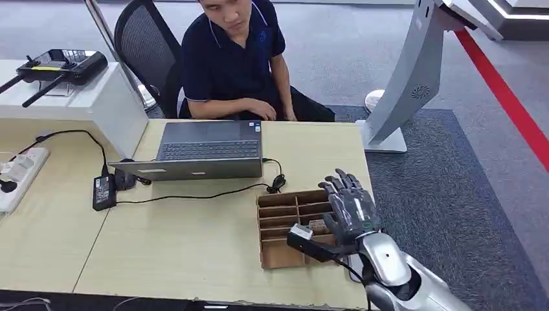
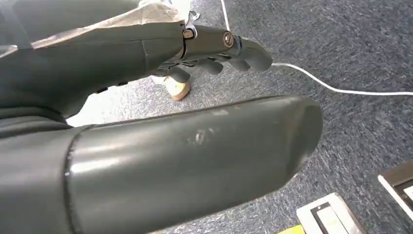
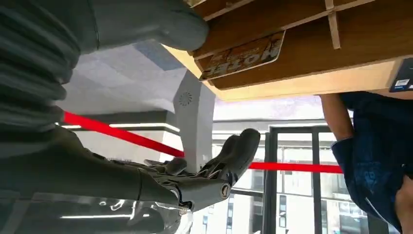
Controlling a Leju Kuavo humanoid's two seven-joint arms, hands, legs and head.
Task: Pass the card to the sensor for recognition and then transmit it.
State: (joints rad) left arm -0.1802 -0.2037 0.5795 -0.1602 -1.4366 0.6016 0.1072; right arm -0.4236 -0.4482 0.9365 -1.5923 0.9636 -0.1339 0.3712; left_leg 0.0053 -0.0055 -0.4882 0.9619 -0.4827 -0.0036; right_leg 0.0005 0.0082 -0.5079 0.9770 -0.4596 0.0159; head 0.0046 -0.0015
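Observation:
A brown card printed "HOTEL" [image 3: 243, 54] lies in one compartment of a wooden divided tray [image 1: 278, 214] near the table's right front corner; in the head view the card [image 1: 317, 226] sits just beside my palm. My right hand [image 1: 349, 207] hovers over the tray's right side, fingers spread and holding nothing; in the right wrist view the hand [image 3: 195, 180] is apart from the card and tray [image 3: 302, 44]. A grey slanted kiosk stand [image 1: 414, 78] rises off the table's far right corner. My left hand [image 2: 160, 48] hangs over blue carpet with nothing in it.
A person [image 1: 233, 58] sits behind an open laptop [image 1: 207, 152] at the table's far side. A black power brick [image 1: 103, 191] and its cable [image 1: 194, 196] cross the table. A power strip [image 1: 19, 172] lies at the left. A white cable [image 2: 336, 87] runs over the floor.

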